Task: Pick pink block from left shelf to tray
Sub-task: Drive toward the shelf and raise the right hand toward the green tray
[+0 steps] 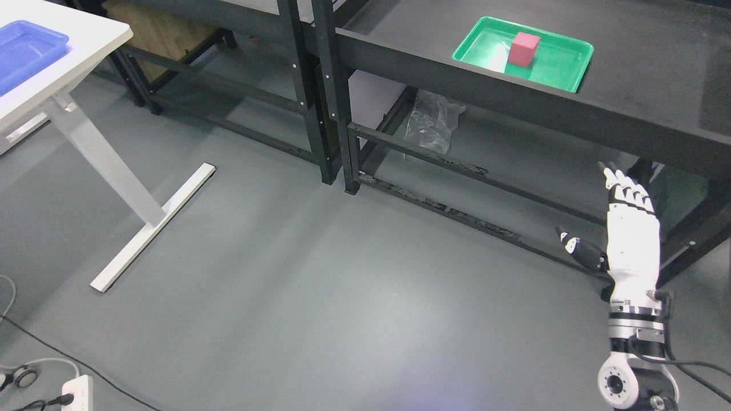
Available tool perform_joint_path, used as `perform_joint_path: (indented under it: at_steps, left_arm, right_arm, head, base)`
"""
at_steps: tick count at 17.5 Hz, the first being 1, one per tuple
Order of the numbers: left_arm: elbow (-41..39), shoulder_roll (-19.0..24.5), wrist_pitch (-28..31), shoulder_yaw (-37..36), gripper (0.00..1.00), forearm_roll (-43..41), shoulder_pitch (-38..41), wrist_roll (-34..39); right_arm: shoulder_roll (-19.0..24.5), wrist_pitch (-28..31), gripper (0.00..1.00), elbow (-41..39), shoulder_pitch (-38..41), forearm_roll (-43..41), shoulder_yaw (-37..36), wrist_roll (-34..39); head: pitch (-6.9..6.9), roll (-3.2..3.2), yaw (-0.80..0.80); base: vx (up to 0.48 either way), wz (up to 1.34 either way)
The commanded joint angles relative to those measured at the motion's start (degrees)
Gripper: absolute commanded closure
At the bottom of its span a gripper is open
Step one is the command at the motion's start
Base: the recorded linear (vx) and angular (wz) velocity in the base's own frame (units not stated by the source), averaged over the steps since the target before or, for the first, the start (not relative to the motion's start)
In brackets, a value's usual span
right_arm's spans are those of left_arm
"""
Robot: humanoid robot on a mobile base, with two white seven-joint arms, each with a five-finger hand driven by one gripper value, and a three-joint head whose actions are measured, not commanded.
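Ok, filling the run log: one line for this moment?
right hand open, low, empty | pink block in green tray on shelf | left arm unseen

I can read no text, label, brand, number or sign anywhere in front of me. The pink block (524,48) has plain faces, and the green tray (562,61) under it carries no print that I can make out. The blue tray (23,51) on the white table (85,31) is bare of lettering too. My right hand (628,228) shows no marking I can read. The power strip (77,394) on the floor is too small to tell whether anything is printed on it, and the clear bag (434,123) under the shelf (657,74) shows nothing legible.
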Motion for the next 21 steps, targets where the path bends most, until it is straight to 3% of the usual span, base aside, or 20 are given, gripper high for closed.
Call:
perform_joint_path:
  at_steps: [1,15,21]
  left_arm:
    - [0.0,1.0,0.0,0.0,0.0,-0.1,0.5,0.0]
    - [0.0,1.0,0.0,0.0,0.0,-0.1,0.5,0.0]
    - [0.0,1.0,0.0,0.0,0.0,-0.1,0.5,0.0]
  right_arm:
    - [0.3,0.1,0.04,0.1,-0.4,0.8,-0.6,0.0]
    - [0.4,1.4,0.04,0.1,-0.5,-0.8,-0.6,0.1]
    - [0.4,1.5,0.04,0.3,-2.1,-0.8,-0.6,6.5]
  head:
    - [0.0,0.0,0.0]
    - [0.0,0.0,0.0]
    - [0.0,0.0,0.0]
  base:
    - [0.309,-0.13]
    - [0.297,-0.03]
    - [0.283,0.03]
